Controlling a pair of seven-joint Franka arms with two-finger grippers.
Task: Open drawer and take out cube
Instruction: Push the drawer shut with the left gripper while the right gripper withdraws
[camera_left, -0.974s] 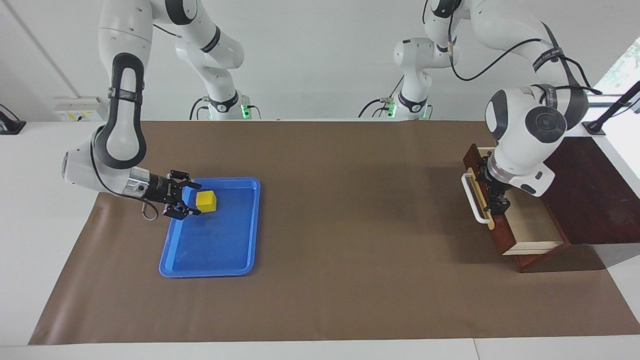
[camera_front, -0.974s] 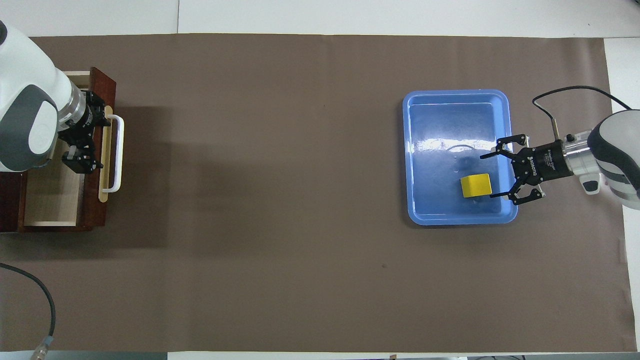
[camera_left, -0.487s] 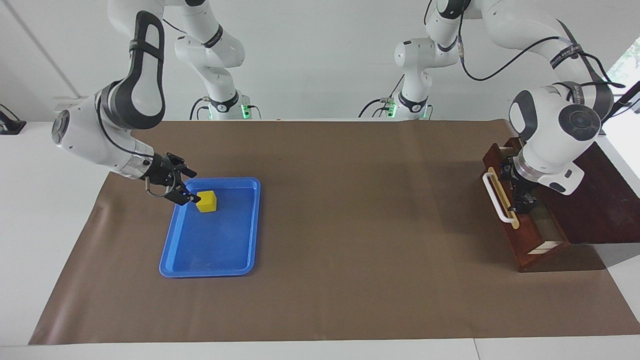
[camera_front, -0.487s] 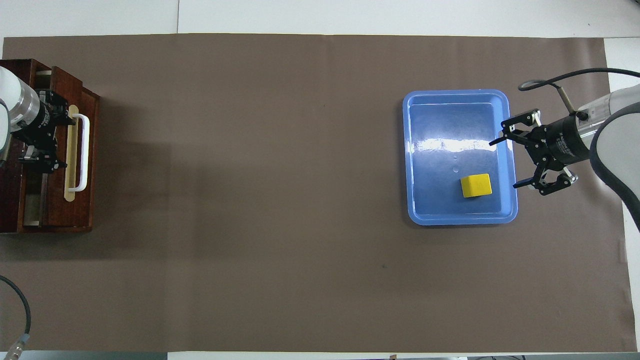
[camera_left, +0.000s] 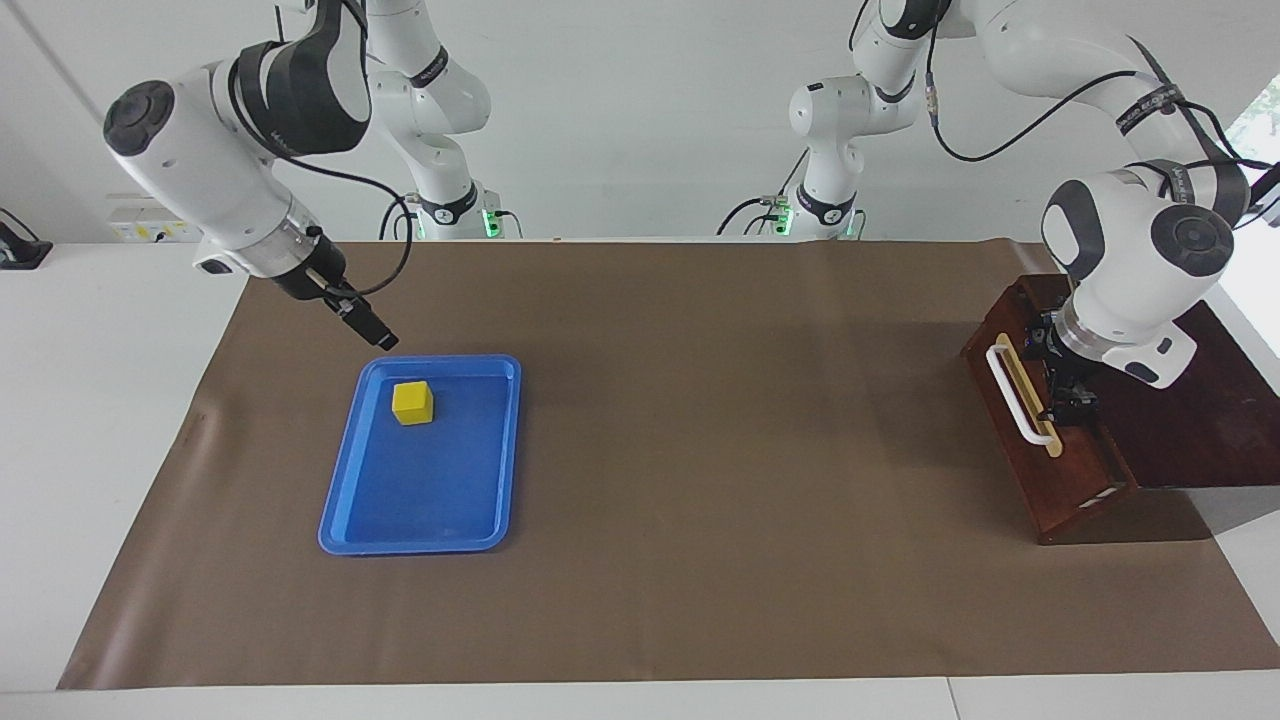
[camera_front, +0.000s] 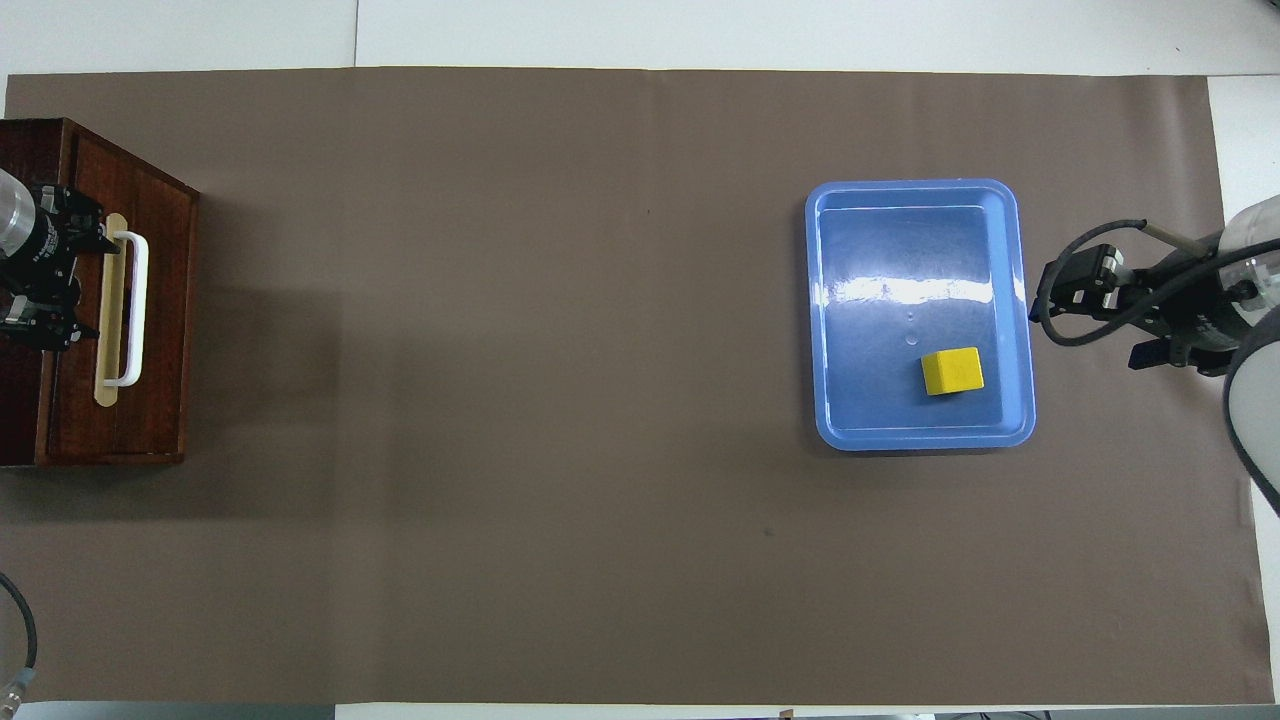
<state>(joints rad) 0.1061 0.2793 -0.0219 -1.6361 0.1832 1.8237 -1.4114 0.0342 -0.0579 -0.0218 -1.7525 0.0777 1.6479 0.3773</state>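
Right gripper empty, fingers apart, above tray rim; cube in the tray, off to one side. Left gripper apart, empty, at drawer handle.

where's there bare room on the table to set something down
The brown mat lies bare between the drawer and the blue tray. The tray has room around the cube. Crowded only at the drawer, under the left gripper.
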